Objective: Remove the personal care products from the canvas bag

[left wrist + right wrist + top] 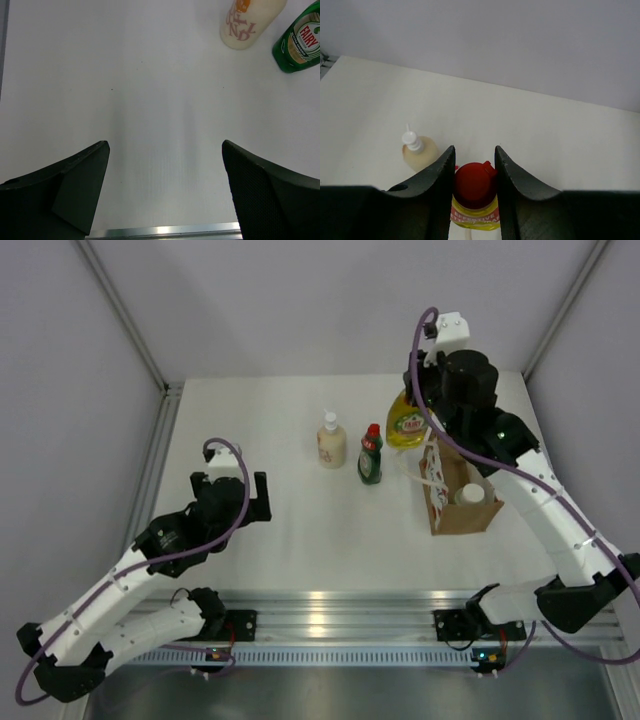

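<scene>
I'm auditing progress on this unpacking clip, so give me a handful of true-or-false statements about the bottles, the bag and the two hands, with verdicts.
1. The right hand grips the red cap of the yellow bottle. True.
2. The cream bottle with a white cap lies on its side. False: it stands upright on the white table.
3. The dark green bottle with a red cap stands between the cream bottle and the brown canvas bag. True.
4. The bag is empty. False: a white-capped bottle sits inside it.
5. The left hand holds the green bottle. False: it is open and holds nothing.
</scene>
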`<state>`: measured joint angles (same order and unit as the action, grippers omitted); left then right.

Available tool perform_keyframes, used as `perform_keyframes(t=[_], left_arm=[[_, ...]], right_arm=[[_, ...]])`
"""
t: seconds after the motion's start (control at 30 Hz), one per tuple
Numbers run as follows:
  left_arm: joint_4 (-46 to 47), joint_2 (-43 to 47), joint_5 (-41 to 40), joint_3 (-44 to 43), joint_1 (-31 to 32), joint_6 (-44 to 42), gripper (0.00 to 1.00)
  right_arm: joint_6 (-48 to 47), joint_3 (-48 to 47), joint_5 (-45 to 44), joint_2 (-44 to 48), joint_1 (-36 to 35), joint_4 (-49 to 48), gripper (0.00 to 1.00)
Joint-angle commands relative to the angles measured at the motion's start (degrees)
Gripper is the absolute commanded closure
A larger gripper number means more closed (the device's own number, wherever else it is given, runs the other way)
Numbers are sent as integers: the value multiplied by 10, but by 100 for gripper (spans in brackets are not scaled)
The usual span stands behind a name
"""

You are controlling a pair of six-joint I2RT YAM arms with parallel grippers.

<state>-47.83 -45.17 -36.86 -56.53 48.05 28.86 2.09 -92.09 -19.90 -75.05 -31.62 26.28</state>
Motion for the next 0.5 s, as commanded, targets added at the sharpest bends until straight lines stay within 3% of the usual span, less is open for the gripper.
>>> perform_keyframes(t=[0.0, 0.47], left_arm=[[3, -2, -8, 5, -16, 6, 2], [2, 10, -8, 5, -59, 11, 2]], right_arm=[[6, -70, -19, -20, -62, -60, 100], [26, -184, 5, -178, -194, -121, 100]])
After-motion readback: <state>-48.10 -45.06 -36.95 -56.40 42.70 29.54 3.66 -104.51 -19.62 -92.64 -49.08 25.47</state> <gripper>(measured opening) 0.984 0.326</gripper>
